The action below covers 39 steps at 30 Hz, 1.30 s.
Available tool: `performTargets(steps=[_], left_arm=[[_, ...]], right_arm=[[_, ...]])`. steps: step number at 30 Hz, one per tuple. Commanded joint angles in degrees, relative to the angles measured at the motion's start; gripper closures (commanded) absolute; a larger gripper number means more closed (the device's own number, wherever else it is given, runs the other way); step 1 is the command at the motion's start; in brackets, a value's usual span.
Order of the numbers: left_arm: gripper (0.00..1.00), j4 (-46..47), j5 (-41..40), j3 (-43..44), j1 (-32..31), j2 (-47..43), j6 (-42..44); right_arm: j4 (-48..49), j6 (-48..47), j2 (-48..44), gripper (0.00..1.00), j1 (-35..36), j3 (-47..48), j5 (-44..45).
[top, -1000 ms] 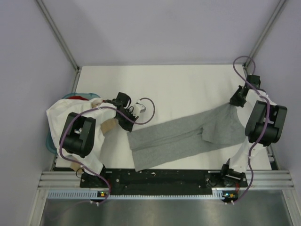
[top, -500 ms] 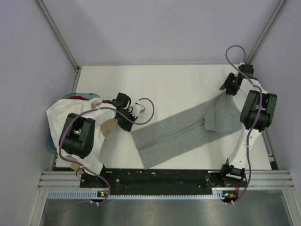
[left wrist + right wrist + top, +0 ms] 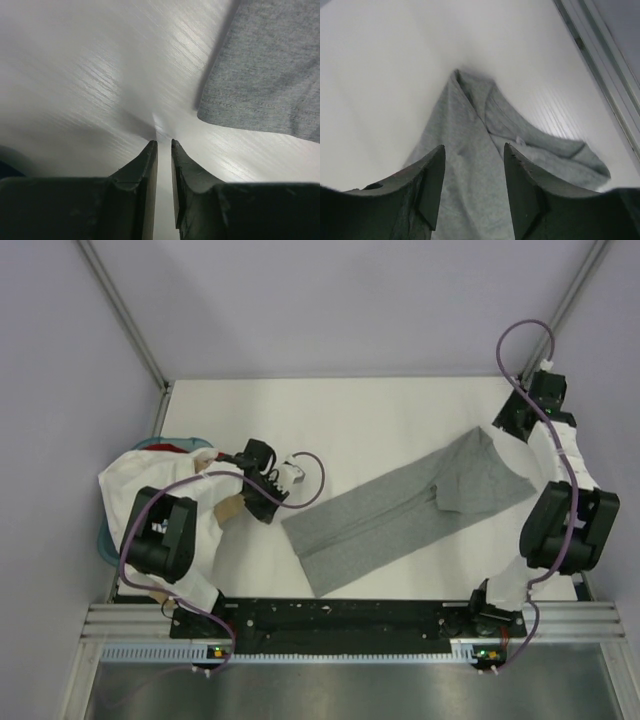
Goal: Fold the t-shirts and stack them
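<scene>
Top external: soft heather-grey t-shirt [image 3: 400,520] lies as a long diagonal strip.

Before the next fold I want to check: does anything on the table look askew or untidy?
Yes. The grey t-shirt lies diagonally across the table, not square to its edges, and its right end is bunched into loose folds.

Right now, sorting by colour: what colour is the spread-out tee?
The tee is plain heather grey; top view.

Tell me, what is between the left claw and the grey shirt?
Only bare white table. The left wrist view shows it: the left gripper sits just short of the grey shirt, touching nothing.
</scene>
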Motion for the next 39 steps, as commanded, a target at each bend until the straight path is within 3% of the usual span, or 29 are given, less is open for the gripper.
performTargets(steps=[1, 3, 6, 11, 18, 24, 28, 33, 36, 39], left_arm=[[0.75, -0.1, 1.1, 4.6, 0.2, -2.6, 0.3], [0.70, 0.0, 4.0, 6.1, 0.1, -1.8, -0.1], [0.68, 0.6, 6.7, 7.4, -1.2, -0.1, 0.5], [0.68, 2.4, 5.1, 7.5, -4.0, 3.8, 2.0], [0.70, 1.5, 3.7, -1.0, -9.0, 2.2, 10.7], [0.70, -3.3, 12.6, -7.0, -15.6, -4.6, 16.5], [0.69, -5.8, 17.1, -6.3, -21.7, -5.6, 15.2], [0.68, -11.9, 17.3, -5.5, -21.2, -9.8, 16.5], [0.67, -15.8, 16.8, -3.1, -19.8, -10.9, 17.9], [0.65, -15.7, 15.3, -0.1, -19.4, -10.7, 17.6]], right_arm=[[-0.1, 5.6, -8.2, 0.60, -2.4, -14.3, 4.4], [3.6, 7.9, -11.9, 0.80, -3.7, -21.7, 4.5], [5.5, 9.8, -13.7, 1.00, -6.7, -28.8, 4.5], [6.5, 10.6, -7.8, 1.00, -8.7, -28.7, 2.3], [4.6, 11.9, 10.9, 1.00, -8.2, -13.9, -10.9], [0.9, 14.3, 27.6, 1.00, -2.0, 9.4, -17.0], [-3.5, 15.3, 37.6, 1.00, 2.5, 28.4, -20.1], [-4.5, 10.4, 34.2, 0.86, 2.2, 32.6, -13.8], [-4.9, 4.5, 28.6, 0.73, 2.3, 30.7, -10.6], [-3.4, 0.1, 20.5, 0.68, 3.5, 25.8, -10.1]])
